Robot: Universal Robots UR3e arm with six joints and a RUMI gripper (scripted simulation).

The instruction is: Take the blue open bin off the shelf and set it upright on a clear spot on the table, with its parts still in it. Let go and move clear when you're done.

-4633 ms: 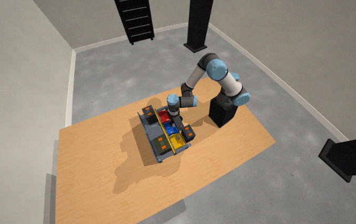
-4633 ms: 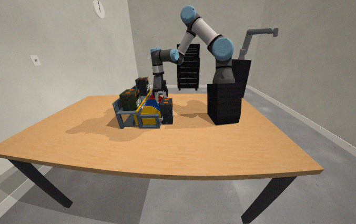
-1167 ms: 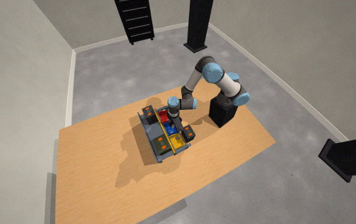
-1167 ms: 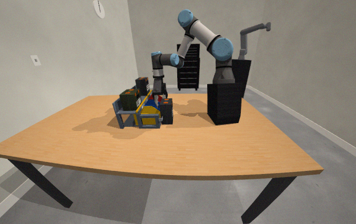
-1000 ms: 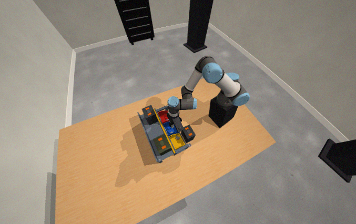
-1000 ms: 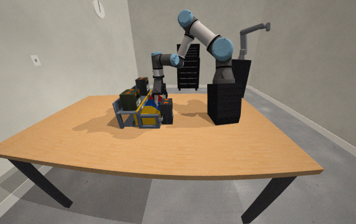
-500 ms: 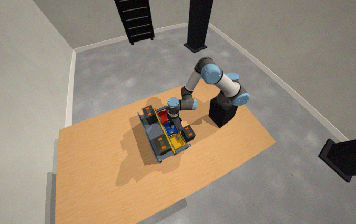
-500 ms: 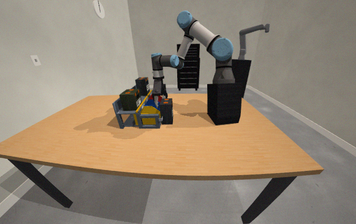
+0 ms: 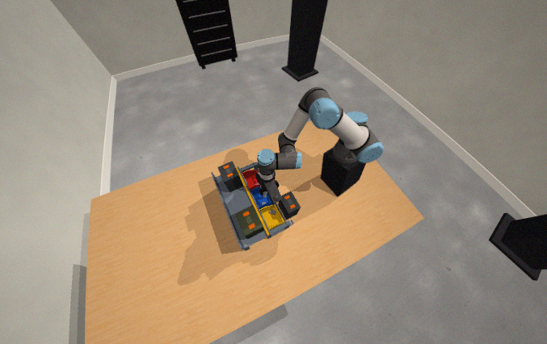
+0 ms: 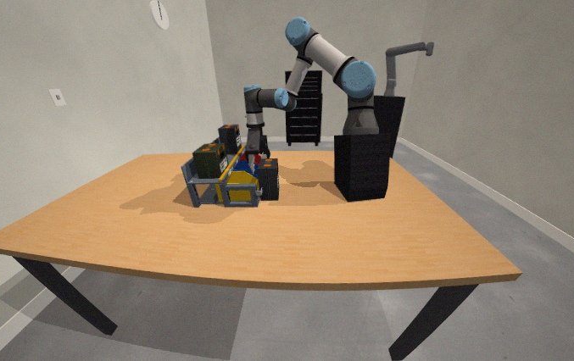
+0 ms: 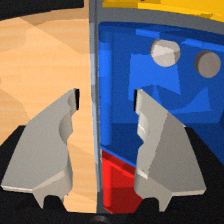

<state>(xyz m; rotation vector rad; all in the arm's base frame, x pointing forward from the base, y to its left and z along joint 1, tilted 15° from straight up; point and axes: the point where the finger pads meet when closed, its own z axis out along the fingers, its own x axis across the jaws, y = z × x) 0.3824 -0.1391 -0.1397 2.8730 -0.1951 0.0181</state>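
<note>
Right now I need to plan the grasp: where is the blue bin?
In the top view the blue bin sits in the shelf's front row, between the red bin and the yellow bin, with the gripper directly above it.

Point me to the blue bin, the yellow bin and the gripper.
blue bin (image 11: pixel 150 95): wrist view, inner floor.
yellow bin (image 9: pixel 273 218): top view, inside.
gripper (image 11: pixel 106 100): wrist view, gap between its fingertips, open astride the bin's front wall.

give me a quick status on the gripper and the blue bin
Gripper part open, straddling the blue bin's grey wall, gripping nothing. Bin on shelf between red bin and yellow bin, parts inside. Black box close beside.
</note>
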